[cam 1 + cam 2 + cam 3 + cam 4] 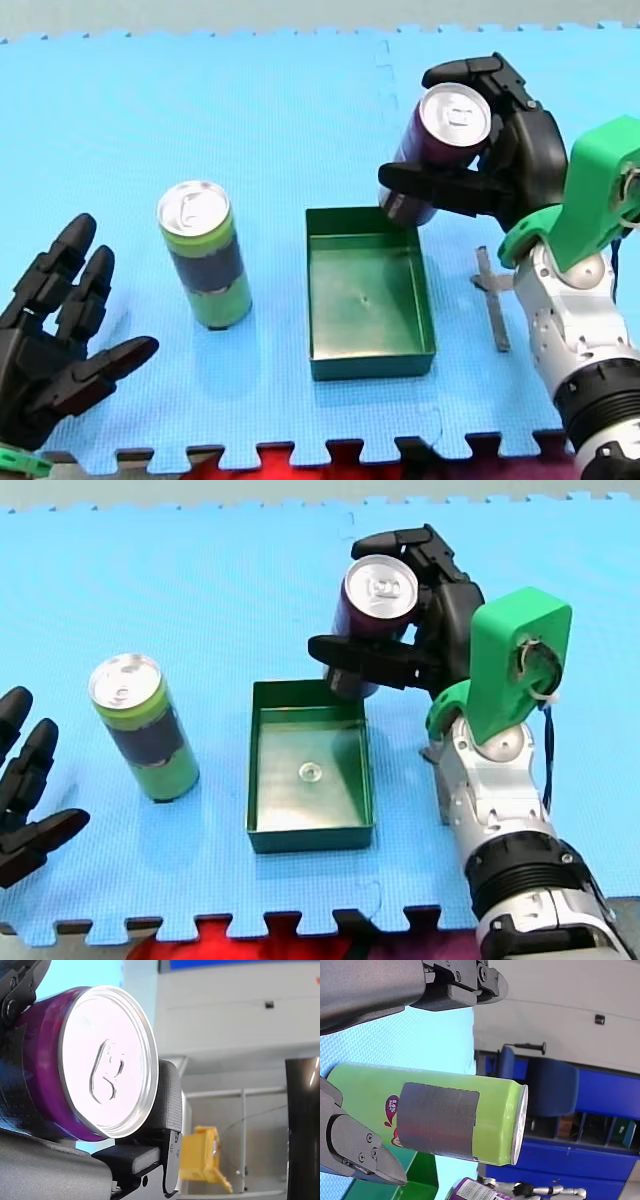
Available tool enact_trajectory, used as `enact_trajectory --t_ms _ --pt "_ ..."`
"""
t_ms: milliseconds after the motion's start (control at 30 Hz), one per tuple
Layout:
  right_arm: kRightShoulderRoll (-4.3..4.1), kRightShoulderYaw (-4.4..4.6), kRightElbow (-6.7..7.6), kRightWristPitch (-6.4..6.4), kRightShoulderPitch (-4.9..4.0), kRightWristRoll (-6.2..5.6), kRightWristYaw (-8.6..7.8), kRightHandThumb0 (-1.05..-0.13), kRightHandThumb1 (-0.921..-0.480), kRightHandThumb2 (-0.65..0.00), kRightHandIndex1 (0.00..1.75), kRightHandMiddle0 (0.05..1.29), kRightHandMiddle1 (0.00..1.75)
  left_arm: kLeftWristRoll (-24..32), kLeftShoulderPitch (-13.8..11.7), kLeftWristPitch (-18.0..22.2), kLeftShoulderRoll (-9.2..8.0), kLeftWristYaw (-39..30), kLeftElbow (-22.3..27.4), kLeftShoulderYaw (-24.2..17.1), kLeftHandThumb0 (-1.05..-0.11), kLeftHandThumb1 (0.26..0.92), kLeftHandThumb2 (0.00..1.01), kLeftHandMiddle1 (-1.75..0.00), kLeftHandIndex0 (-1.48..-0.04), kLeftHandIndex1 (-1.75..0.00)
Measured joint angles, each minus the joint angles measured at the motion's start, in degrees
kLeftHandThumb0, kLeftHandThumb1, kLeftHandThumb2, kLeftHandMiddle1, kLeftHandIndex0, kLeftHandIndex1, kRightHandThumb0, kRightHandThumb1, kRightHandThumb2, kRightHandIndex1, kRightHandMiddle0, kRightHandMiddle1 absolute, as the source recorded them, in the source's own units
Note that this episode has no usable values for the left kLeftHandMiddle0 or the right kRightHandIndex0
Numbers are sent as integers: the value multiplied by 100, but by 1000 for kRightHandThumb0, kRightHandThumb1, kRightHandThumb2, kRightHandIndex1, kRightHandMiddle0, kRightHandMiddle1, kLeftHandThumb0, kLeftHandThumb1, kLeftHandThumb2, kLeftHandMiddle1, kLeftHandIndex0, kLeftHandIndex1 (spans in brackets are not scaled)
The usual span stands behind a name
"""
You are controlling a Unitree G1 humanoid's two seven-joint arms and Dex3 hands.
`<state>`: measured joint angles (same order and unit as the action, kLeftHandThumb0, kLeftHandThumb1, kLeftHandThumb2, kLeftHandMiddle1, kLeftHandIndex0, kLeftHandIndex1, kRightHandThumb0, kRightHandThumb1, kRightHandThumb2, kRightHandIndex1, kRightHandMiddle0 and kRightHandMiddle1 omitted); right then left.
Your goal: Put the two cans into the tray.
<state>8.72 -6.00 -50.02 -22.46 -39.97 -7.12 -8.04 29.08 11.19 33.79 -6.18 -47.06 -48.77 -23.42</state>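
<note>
One purple can (452, 118) in right robot hand (512, 150) over tray (368, 213) rim | left robot hand (52, 338) empty, mat (110, 435) corner

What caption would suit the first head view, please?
Right robot hand holds purple can at tray rim; green can stands between tray and left robot hand.

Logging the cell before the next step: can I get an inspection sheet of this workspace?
Surface: blue foam mat.
Job's things: green tray holds no can; purple can held over its far right corner; green can upright on the mat, left of the tray.
Clutter: grey strip right of the tray.
Hands: right hand grasps the purple can; left hand open, at the mat's near left.
Cables: thin cord at the right wrist.
Surroundings: blue chair.
</note>
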Motion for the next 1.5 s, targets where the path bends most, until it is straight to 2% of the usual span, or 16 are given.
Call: enact_trajectory --t_ms 233,433,500,633,767,1033,1267,1500 --pt "136 88 -131 -66 -58 126 128 -356 -814 -4 1746 558 1746 -79 0 55 -15 69 11 12 -1048 644 3 0 -226 0" --pt "193 157 -246 -74 -206 203 193 -350 -815 -3 1746 561 1746 -101 15 72 -29 82 -34 15 -1048 645 2 0 -224 0" --pt "232 171 -255 -84 -223 203 188 -349 -815 -3 1746 562 1746 -101 28 73 -31 80 -49 16 -1048 645 2 0 -224 0" --pt "307 204 -265 -84 -223 200 161 -345 -816 -3 1746 562 1746 -101 39 77 -31 79 -62 16 -1048 647 2 0 -223 0" --pt "376 229 -366 -120 -223 208 125 -341 -817 -3 1746 559 1746 -100 41 82 -31 78 -66 16 -1048 647 2 -1 -223 0" --pt "396 238 -490 -204 -230 224 128 -353 -820 -3 1746 555 1746 -94 39 85 -28 61 -56 15 -1048 648 1 0 -223 0" --pt "402 264 -479 -187 -219 276 221 -358 -822 -3 1746 552 1746 -74 34 85 -28 18 -40 6 -1048 648 1 0 -220 0" --pt "401 349 -375 -60 -111 352 304 -358 -824 -3 1746 547 1746 -65 29 85 -28 -14 -38 -12 -1048 650 1 0 -219 0"
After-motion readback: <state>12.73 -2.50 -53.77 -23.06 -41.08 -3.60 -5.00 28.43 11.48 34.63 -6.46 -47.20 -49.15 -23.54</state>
